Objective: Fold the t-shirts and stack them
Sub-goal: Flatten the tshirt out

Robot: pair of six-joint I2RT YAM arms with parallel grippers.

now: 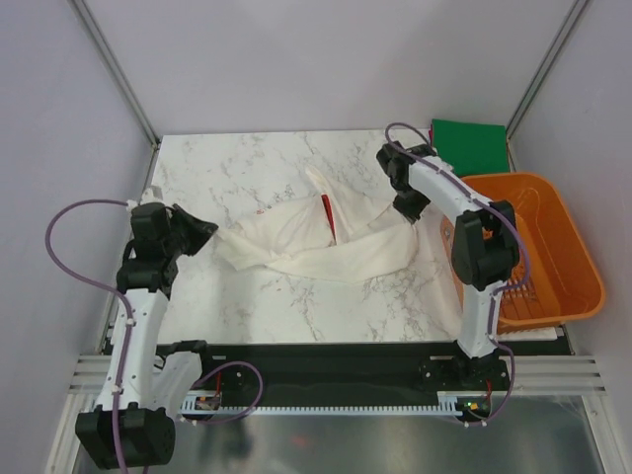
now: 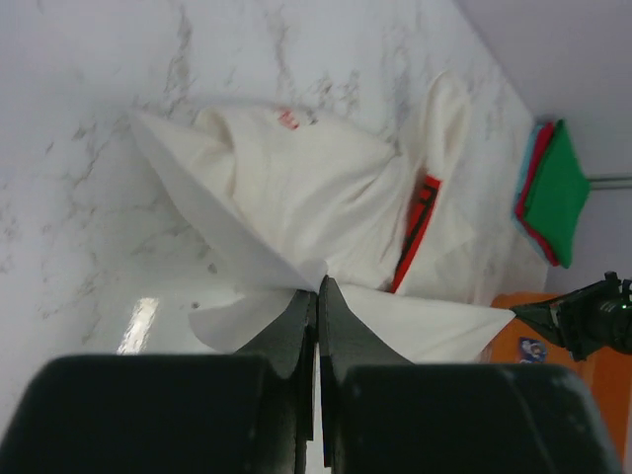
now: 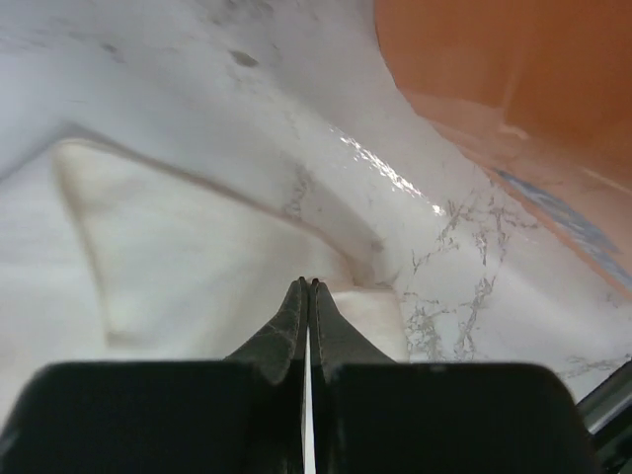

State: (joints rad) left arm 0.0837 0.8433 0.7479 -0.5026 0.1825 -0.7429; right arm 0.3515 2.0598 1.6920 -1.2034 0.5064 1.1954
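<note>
Left gripper (image 2: 318, 285), 6 o'clock: jaws closed on an edge of the white tee (image 2: 296, 188), which lies crumpled on the marble table (image 2: 79, 197). Red print (image 2: 420, 222), 3 o'clock. Folded green tee (image 2: 561, 193), 2 o'clock. Orange basket (image 2: 612, 380), 4 o'clock.

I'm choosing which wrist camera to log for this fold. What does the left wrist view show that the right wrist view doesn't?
Only the left wrist view: the left gripper shut on the white t-shirt, the shirt's red chest print, and the folded green t-shirt beyond it. Both views: the right gripper shut on a plain edge of that same shirt. Both show white cloth, the marble table and the orange basket.
</note>
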